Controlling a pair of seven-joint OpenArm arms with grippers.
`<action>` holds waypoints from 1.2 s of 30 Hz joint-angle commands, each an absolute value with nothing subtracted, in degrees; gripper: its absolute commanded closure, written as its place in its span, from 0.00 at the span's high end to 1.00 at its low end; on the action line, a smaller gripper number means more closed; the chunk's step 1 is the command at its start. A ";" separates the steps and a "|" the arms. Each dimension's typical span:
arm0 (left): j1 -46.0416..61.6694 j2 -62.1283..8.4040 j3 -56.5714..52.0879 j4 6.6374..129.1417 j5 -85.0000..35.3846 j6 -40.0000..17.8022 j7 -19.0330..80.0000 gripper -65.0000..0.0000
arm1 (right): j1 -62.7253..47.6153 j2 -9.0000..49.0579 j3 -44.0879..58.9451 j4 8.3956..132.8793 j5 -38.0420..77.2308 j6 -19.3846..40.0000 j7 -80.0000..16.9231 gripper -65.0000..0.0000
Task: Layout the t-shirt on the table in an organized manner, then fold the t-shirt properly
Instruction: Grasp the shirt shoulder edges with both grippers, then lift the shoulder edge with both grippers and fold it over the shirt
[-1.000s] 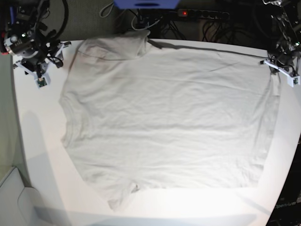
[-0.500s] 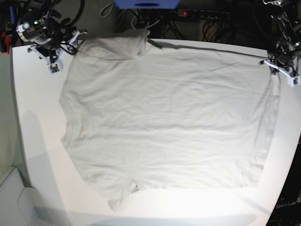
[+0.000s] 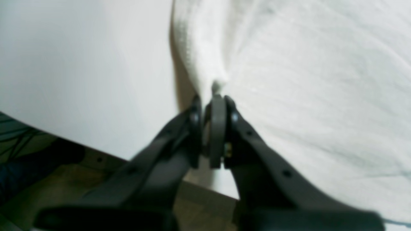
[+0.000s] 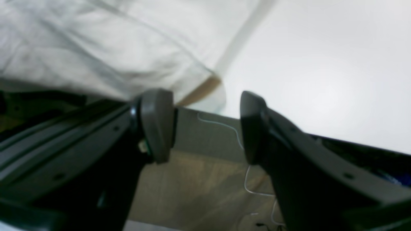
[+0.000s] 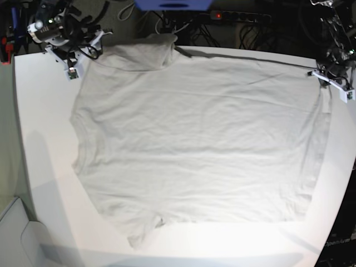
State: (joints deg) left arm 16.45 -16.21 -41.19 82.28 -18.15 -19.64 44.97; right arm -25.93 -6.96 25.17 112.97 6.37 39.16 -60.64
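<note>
The light grey-beige t-shirt [image 5: 194, 139] lies spread flat over most of the white table [image 5: 39, 144], with one sleeve at the far left and another at the near left. At the table's far right corner my left gripper [image 5: 328, 79] is shut on the shirt's edge; in the left wrist view the jaws [image 3: 213, 99] pinch a bunched fold of the t-shirt [image 3: 305, 80]. My right gripper [image 5: 78, 55] hovers at the far left corner, open. In the right wrist view its fingers [image 4: 157, 125] stand wide apart just off the t-shirt's sleeve corner [image 4: 192, 83], holding nothing.
Behind the table's far edge lie a power strip with a red light [image 5: 239, 16], tangled cables and a blue object [image 5: 172, 4]. A white box [image 5: 16, 233] sits off the near left corner. Wooden floor [image 4: 199, 186] shows beyond the table edge.
My right arm has moved from the table's left edge up and rightward to the far left corner, close to the shirt's sleeve. The left gripper and the shirt have stayed put.
</note>
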 commanded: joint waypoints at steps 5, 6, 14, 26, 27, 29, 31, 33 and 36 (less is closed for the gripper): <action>16.31 -17.01 -41.45 83.03 -17.80 -19.47 45.49 0.02 | -26.42 -7.16 22.11 113.54 7.25 40.00 -59.91 0.52; 16.31 -17.01 -41.45 83.03 -17.80 -19.47 45.49 0.02 | -26.33 -7.16 22.02 113.54 7.25 40.00 -59.91 0.52; 16.48 -17.01 -41.45 83.03 -17.80 -19.47 45.49 0.02 | -26.07 -7.16 22.02 113.27 7.08 40.00 -59.91 0.52; 16.31 -17.01 -41.45 83.56 -17.80 -19.38 45.58 0.02 | -26.15 -7.25 22.02 110.29 7.16 40.00 -59.82 0.51; 16.31 -17.01 -41.45 83.56 -17.80 -19.38 45.58 0.02 | -26.15 -7.25 22.02 110.29 7.16 40.00 -59.82 0.51; 16.31 -17.01 -41.45 83.56 -17.80 -19.38 45.58 0.02 | -26.24 -7.34 22.02 110.29 7.16 40.00 -59.74 0.46; 16.31 -17.01 -41.45 83.65 -17.80 -19.38 45.58 0.02 | -26.15 -7.34 22.02 110.20 7.16 40.00 -59.65 0.36; 16.31 -17.01 -41.45 83.65 -17.80 -19.38 45.58 0.02 | -25.89 -7.34 22.02 110.20 7.16 40.00 -59.82 0.19; 16.31 -17.01 -41.54 83.65 -17.80 -19.38 45.58 0.02 | -25.71 -7.34 22.02 110.20 7.16 40.00 -59.82 0.00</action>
State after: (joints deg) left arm 16.32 -16.16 -41.19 82.72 -18.04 -19.64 45.58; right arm -25.58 -7.33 22.00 109.58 6.83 39.16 -59.57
